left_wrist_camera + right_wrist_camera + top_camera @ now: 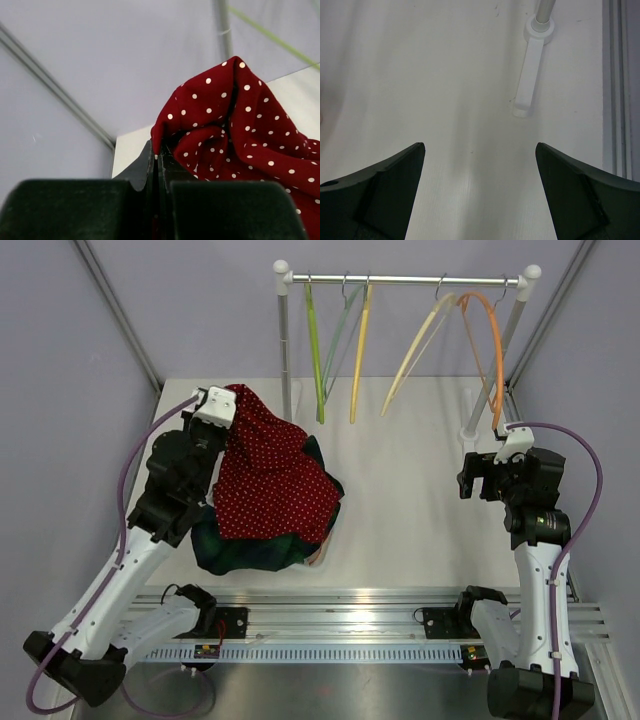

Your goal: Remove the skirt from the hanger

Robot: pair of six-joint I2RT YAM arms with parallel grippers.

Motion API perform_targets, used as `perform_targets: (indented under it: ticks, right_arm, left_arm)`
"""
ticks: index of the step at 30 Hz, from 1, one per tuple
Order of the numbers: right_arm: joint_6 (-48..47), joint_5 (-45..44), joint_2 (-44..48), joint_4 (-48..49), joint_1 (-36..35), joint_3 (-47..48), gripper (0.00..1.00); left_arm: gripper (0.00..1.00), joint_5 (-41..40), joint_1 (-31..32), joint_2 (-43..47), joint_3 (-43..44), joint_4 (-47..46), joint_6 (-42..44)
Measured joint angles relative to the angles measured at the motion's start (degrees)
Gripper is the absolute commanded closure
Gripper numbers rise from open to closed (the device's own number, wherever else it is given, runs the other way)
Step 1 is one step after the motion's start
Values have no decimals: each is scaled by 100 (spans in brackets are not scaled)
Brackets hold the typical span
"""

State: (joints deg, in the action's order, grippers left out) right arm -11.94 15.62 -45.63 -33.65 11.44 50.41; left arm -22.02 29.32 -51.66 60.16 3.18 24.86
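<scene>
Left of the rack [400,281], the left end effector [157,159] pinches the red dotted skirt [268,480], which drapes onto the surface [410,510]. The right end effector [480,150] hangs spread near the rack's foot.

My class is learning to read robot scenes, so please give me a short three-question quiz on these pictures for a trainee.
1. True or false: the left tool is shut on the red dotted skirt.
2. Pick one. The right tool is: A) shut on a hanger; B) open above the bare table; C) holding the skirt.
3. Fill the gap: the hanger on the rail nearest the right arm is coloured ____.

Key: 1 true; 2 B; 3 orange.
</scene>
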Motion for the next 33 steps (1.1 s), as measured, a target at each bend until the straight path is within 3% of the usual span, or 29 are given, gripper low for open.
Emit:
perform_targets:
  ticks: [3, 8, 14, 20, 25, 28, 30, 31, 33]
  right_arm:
    - [0, -7, 0, 0, 2, 0, 1]
    - [0, -15, 9, 0, 4, 0, 0]
    - [-2, -15, 44, 2, 4, -9, 1]
    - [-2, -11, 52, 0, 4, -9, 0]
    - [-2, -9, 131, 0, 4, -11, 1]
    - [-2, -7, 192, 0, 9, -11, 1]
    - [-2, -4, 219, 0, 9, -11, 0]
    - [-2, -2, 227, 0, 9, -11, 0]
    - [-4, 2, 236, 0, 9, -11, 0]
  left_arm:
    - [100, 348, -376, 24, -328, 0, -352]
    - [100, 1320, -393, 37, -732, 219, -1047]
    - [100, 2614, -391, -81, -1611, 796, -2636]
    - [97, 2966, -396, -649, -2120, 940, -4157]
    - [91, 3128, -417, -1604, -2118, 568, -4872]
    - [73, 3075, -415, -1578, -2070, 608, -5066]
    - [68, 2931, -409, -1290, -2024, 831, -5099]
    - [54, 2826, -402, -1084, -1976, 1019, -5080]
    - [40, 2658, -385, -610, -1871, 1366, -4968]
